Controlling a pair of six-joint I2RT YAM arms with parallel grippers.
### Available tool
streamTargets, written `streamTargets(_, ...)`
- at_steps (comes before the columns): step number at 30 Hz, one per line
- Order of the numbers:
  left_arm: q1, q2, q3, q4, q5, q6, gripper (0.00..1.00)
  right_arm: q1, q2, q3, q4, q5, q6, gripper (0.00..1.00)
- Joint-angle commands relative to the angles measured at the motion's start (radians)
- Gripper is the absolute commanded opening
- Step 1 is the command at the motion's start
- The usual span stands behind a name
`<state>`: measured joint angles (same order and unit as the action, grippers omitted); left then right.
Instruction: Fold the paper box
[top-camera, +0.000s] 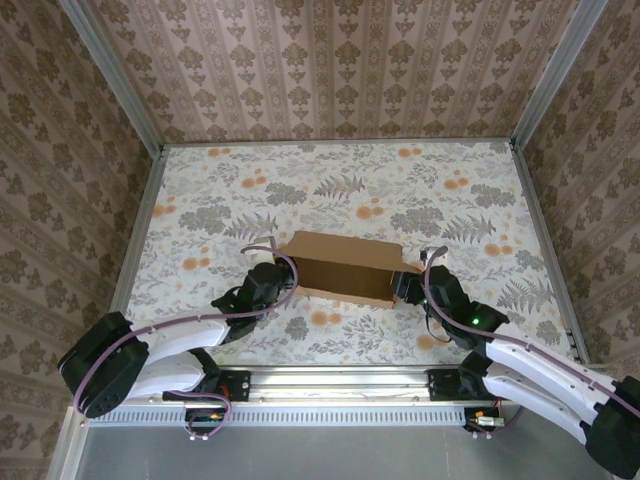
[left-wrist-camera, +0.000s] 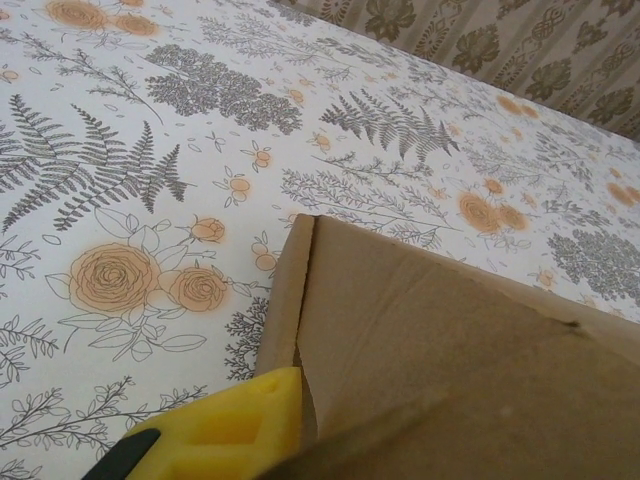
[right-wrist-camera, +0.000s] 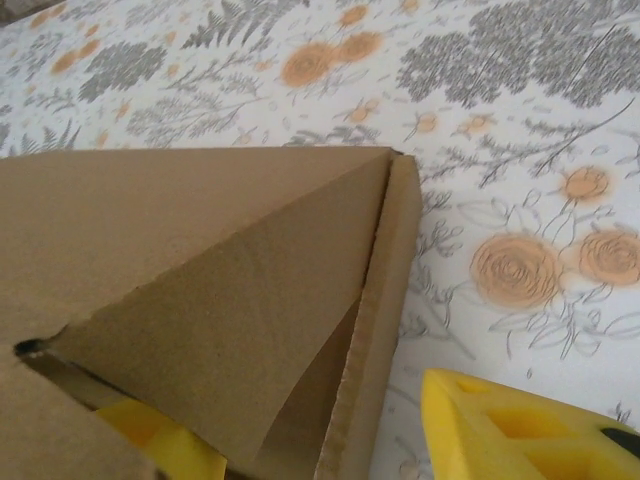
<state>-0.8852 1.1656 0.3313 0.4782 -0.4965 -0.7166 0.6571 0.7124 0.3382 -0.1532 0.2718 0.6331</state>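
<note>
The paper box (top-camera: 345, 268), plain brown cardboard, lies partly folded in the middle of the floral table, its long walls raised. My left gripper (top-camera: 283, 274) is at the box's left end. In the left wrist view one yellow finger (left-wrist-camera: 220, 435) presses on the outside of the left side wall (left-wrist-camera: 285, 300), while cardboard hides the other finger. My right gripper (top-camera: 406, 284) is at the box's right end. Its two yellow fingers (right-wrist-camera: 500, 430) stand wide apart astride the right side wall (right-wrist-camera: 385, 300), the outer one clear of the cardboard.
The floral table cover (top-camera: 330, 180) stretches free behind the box. Patterned walls with metal frame posts (top-camera: 140, 210) close in the left, right and far sides. The rail with both arm bases (top-camera: 330, 382) runs along the near edge.
</note>
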Motion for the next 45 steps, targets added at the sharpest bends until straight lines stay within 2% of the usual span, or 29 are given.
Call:
streamTargets(1, -0.001, 0.008, -0.002, -0.008, -0.048, 0.01, 0.22, -0.002, -0.067, -0.005, -0.155, -0.149, -0.015, 0.56)
streamTargets(8, -0.001, 0.016, 0.002, -0.008, -0.032, 0.0, 0.22, -0.002, -0.107, 0.074, -0.302, -0.402, -0.109, 0.63)
streamTargets(11, -0.001, 0.005, 0.001, -0.024, -0.028, 0.001, 0.22, -0.002, -0.106, 0.126, -0.376, -0.485, -0.151, 0.63)
streamTargets(14, -0.001, -0.014, 0.002, -0.048, -0.023, 0.005, 0.24, -0.002, -0.119, 0.15, -0.354, -0.634, -0.149, 0.61)
streamTargets(20, 0.0, -0.05, -0.009, -0.089, -0.022, 0.006, 0.25, -0.007, -0.045, 0.296, -0.364, -0.959, -0.161, 0.6)
streamTargets(23, -0.001, -0.059, -0.014, -0.094, -0.02, 0.005, 0.25, -0.012, -0.019, 0.329, -0.177, -1.108, -0.089, 0.6)
streamTargets(26, -0.001, -0.063, -0.017, -0.101, -0.017, 0.003, 0.25, -0.034, -0.002, 0.373, -0.06, -1.065, -0.057, 0.6)
streamTargets(32, -0.001, -0.072, -0.021, -0.105, -0.016, 0.002, 0.26, -0.064, 0.028, 0.426, -0.062, -0.563, -0.119, 0.6)
streamTargets(37, 0.0, -0.072, -0.021, -0.11, -0.011, 0.001, 0.27, -0.103, 0.135, 0.443, -0.077, -0.49, -0.108, 0.6)
streamTargets(40, 0.0, -0.084, -0.02, -0.124, -0.004, 0.013, 0.32, -0.103, 0.194, 0.443, -0.091, -0.495, -0.085, 0.6)
streamTargets(41, 0.0, -0.09, -0.02, -0.134, -0.001, 0.018, 0.37, -0.103, 0.207, 0.439, -0.09, -0.498, -0.079, 0.6)
streamTargets(43, -0.001, -0.109, -0.013, -0.172, 0.019, 0.031, 0.52, -0.103, 0.227, 0.427, -0.077, -0.514, -0.067, 0.6)
streamTargets(44, -0.002, -0.124, -0.006, -0.204, 0.034, 0.042, 0.64, -0.103, 0.232, 0.416, -0.071, -0.521, -0.059, 0.6)
streamTargets(45, -0.002, -0.143, 0.003, -0.24, 0.059, 0.059, 0.81, -0.103, 0.238, 0.406, -0.062, -0.53, -0.053, 0.6)
